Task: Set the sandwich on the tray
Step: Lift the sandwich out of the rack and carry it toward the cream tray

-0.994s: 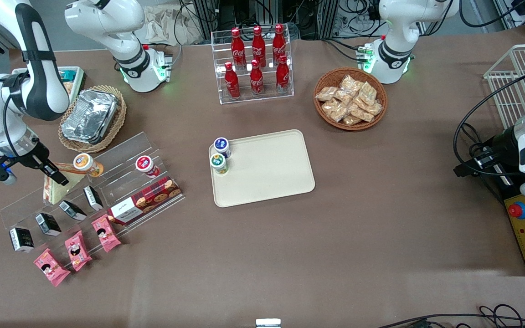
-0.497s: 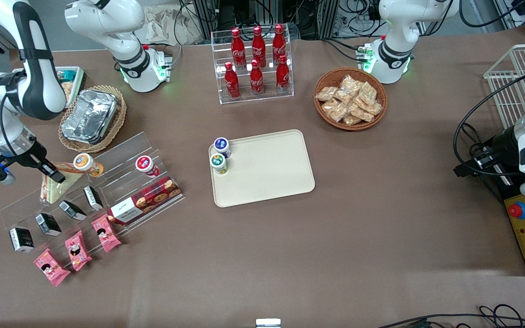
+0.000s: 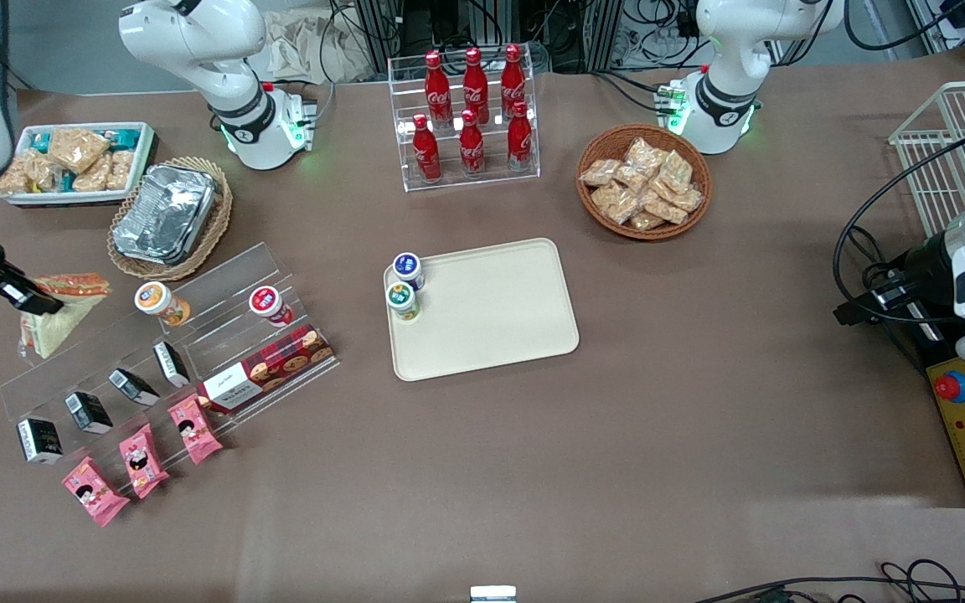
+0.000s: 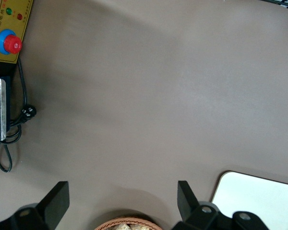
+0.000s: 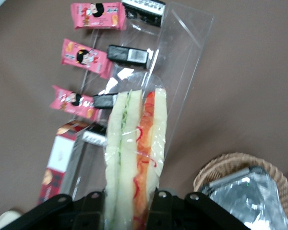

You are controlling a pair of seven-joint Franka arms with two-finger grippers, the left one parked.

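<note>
Front view: the claw [image 3: 30,303] sits at the working arm's end of the surface [image 3: 700,402], nearly at the frame edge. Half a second ago it was over the clear acrylic step rack [image 3: 156,335], close to the orange-lidded cup [image 3: 156,300]; now it has lifted the sandwich [image 3: 55,314] off the rack, almost straight up. With the arm raised, the small white-and-teal tray of snack packets [image 3: 72,163] shows whole, where it was mostly covered earlier. Sandwich hangs from the claw, wedge broad at the gripped end, narrowing toward the front camera. The tray [image 3: 491,318] lies mid-surface, well apart from the sandwich, with two small lidded cups [image 3: 404,285] on its edge nearest the working arm.

Right wrist view: shows what the front view cannot, the grip itself. Claw [image 5: 129,203] pinches the sandwich [image 5: 134,158] across its flat faces, one finger either side. Cut face is toward the camera, white bread with green, orange and red layers running along the long axis, straight out from the claw. Below it are the rack, pink snack packs [image 5: 81,60], dark cartons [image 5: 129,55] and the foil container in its wicker basket [image 5: 245,187].

Left wrist view: bare surface, a corner of the tray [image 4: 259,201], basket rim, the yellow control panel with its red button, and cables.
</note>
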